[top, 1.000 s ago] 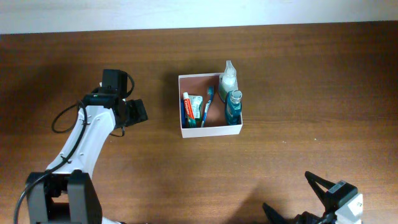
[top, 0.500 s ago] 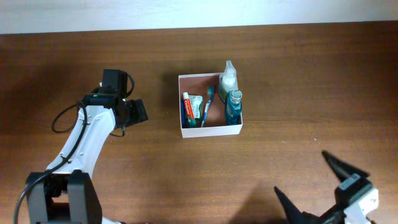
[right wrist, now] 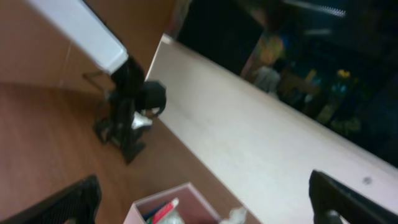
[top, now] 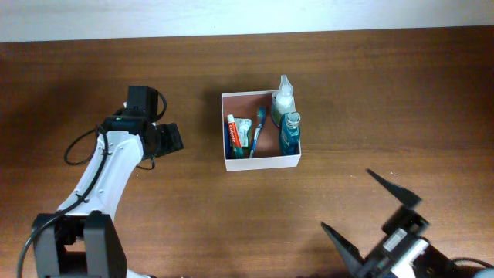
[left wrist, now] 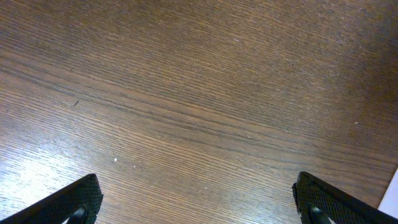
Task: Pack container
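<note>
With both sets of jaws spread and empty, the left gripper has the container to its right, apart; the right gripper has it ahead-left. We judge it light, thin-walled, crushable, and tippy with bottles upright; pinch one wall near a corner.

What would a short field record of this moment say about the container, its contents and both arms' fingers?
container: white box, open top, on the table
contents: toothpaste, toothbrush, blue bottle, pale bottle
left fingers: open, empty, over bare wood left of the container
right fingers: open, empty, front right, apart from the container
</note>
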